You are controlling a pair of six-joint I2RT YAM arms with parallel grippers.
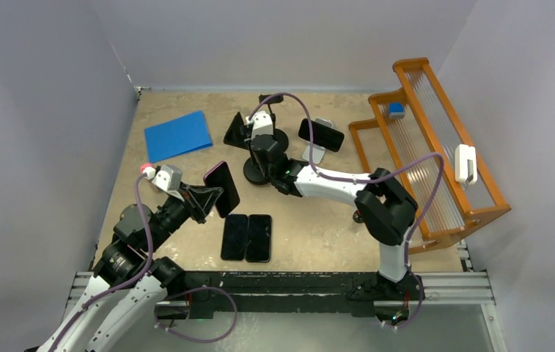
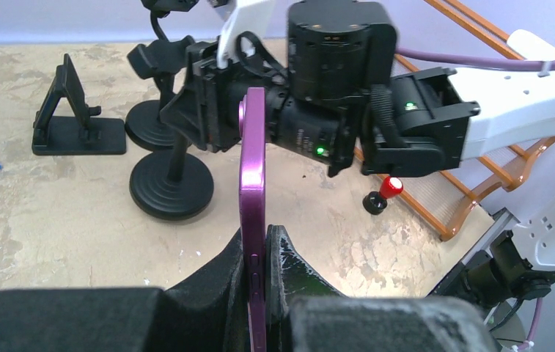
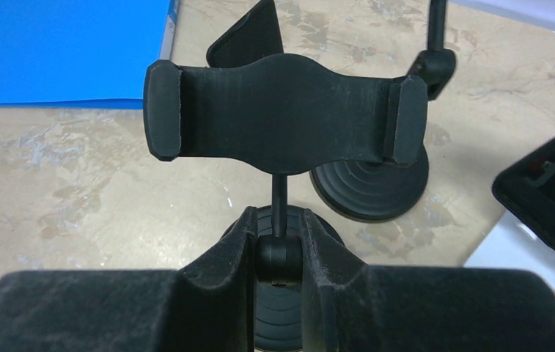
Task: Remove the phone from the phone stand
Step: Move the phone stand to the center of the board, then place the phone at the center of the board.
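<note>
A purple phone (image 1: 221,188) is held on edge above the table, clear of the stand, with my left gripper (image 1: 208,198) shut on its lower end. In the left wrist view the phone (image 2: 252,169) rises upright between the closed fingers of the left gripper (image 2: 265,249). The black phone stand (image 3: 285,121) has an empty clamp head on a thin stem over a round base (image 1: 256,173). My right gripper (image 3: 279,246) is shut on the joint of the stem just below the clamp. From above, the right gripper (image 1: 262,155) sits over that base.
Two dark phones (image 1: 247,237) lie flat side by side near the front. Another phone (image 1: 321,135) rests on a white stand at the back. A black folding stand (image 1: 236,130), a second round stand (image 2: 151,121), a blue folder (image 1: 177,136) and an orange rack (image 1: 435,154) surround the area.
</note>
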